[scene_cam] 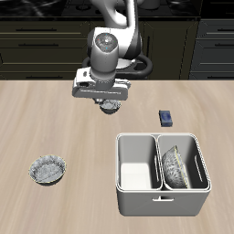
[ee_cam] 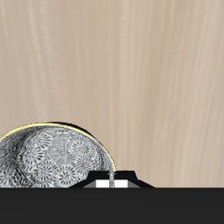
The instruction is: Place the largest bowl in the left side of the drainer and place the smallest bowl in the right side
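Note:
The smallest bowl [scene_cam: 111,108] [ee_cam: 52,164], tiny and smooth-rimmed, hangs just under my gripper [scene_cam: 110,102] near the middle of the table, farther back than the drainer. In the wrist view the fingertips [ee_cam: 112,181] are close together at its rim, so the gripper is shut on it. The largest bowl [scene_cam: 175,166] leans on edge inside the left side of the drainer [scene_cam: 160,203], a light grey two-compartment tub near the table's front edge. The drainer's other compartment [scene_cam: 137,164] holds nothing.
A paler speckled bowl [scene_cam: 47,170] sits on the table near the front, far from the drainer. A small dark blue block [scene_cam: 165,117] lies just behind the drainer. Dark cabinets run along the back.

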